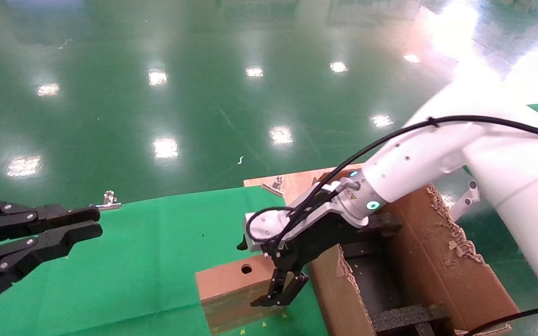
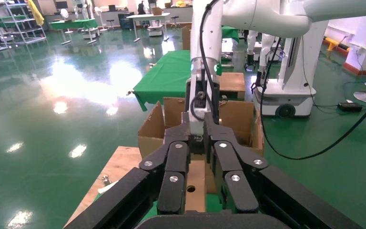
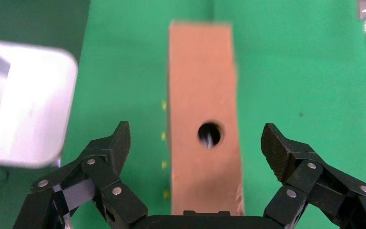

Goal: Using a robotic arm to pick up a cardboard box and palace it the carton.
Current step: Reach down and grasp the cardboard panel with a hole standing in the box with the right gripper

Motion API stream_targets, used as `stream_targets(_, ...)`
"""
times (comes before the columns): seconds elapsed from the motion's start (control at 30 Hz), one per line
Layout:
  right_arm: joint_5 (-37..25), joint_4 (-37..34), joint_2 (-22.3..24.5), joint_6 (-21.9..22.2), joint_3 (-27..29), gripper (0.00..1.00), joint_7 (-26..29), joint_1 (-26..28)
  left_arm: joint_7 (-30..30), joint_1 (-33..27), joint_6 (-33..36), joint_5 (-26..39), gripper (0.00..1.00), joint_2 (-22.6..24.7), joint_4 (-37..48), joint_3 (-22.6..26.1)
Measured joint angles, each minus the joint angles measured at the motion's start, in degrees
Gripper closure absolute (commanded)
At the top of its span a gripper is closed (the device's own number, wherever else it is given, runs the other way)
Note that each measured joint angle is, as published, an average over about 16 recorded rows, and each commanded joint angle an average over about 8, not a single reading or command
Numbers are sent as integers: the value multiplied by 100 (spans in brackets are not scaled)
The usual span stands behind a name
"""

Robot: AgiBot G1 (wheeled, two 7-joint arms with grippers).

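The desk (image 1: pixel 157 261), covered in green cloth, carries the work, and the carton (image 1: pixel 442 266) stands at its right end: large corrugated board with ragged, torn flaps and black foam inserts inside, its top open to receive the load. The robotic arm (image 1: pixel 437 158), the robot's right, reaches across over the carton and down at its left side. The cardboard box (image 1: pixel 231 289) lies on the cloth just beside the carton's left wall, with the punched hole in its upper face. It is judged light and fairly stiff for its size, being closed board, though the walls would likely dent under hard squeezing; the glossy front face may prove slippery. The best hold appears to be across the two long side faces, near the middle by the hole, where the narrow width suits the spread of the fingers. The right gripper (image 3: pixel 195 148) hovers directly above the box, spread wide, one finger to each side and neither touching it. The left gripper (image 1: pixel 40 233) is parked well apart over the desk's left side, its fingers nearly together and holding nothing. No brand, label or legible writing is visible on box or carton.
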Motion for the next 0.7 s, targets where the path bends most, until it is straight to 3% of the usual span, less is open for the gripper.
stream_targets(0.07,-65,-117,-96,1,-159,0,-104,99,0,0,0,0,96,0,0,0)
stream_targets(0.23,-166,-361,-281,7,-490,1,-322,291,0,1,0,-1,34,0,1,0)
stream_targets(0.3,-176,-430,-327,12,-574,16,-379,337,0,1,-1,-1,9,0,1,0)
stream_targets(0.33,-179,-457,-345,14,-606,29,-403,355,0,1,-1,-1,0,0,1,0)
stream_targets(0.5,-182,-535,-392,21,-693,90,-466,402,0,1,-1,-2,0,0,2,-1)
stream_targets(0.57,-184,-544,-397,21,-702,100,-471,408,0,2,-1,-3,0,-1,2,-1)
stream_targets(0.7,-176,-536,-391,22,-692,100,-466,403,0,2,-1,-3,0,-1,2,-1)
